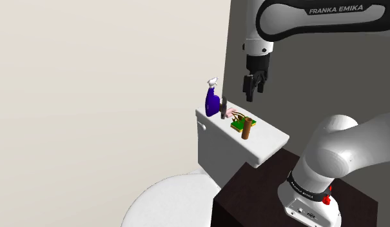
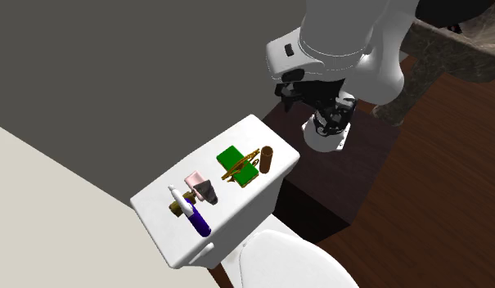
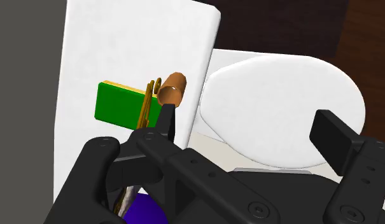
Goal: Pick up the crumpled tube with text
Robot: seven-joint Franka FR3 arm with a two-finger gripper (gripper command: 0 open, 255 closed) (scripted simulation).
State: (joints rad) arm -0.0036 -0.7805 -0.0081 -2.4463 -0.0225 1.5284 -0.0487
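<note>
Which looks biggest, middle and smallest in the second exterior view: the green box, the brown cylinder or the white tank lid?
1. white tank lid
2. green box
3. brown cylinder
The box and cylinder rest on the lid, so nearness to the camera hardly matters.

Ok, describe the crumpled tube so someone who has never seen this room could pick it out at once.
Find the white toilet tank lid. On it, the crumpled tube lies between the purple bottle with the white top and the green box. It is the only grey, wedge-shaped thing there; those neighbours are strongly coloured.
</note>
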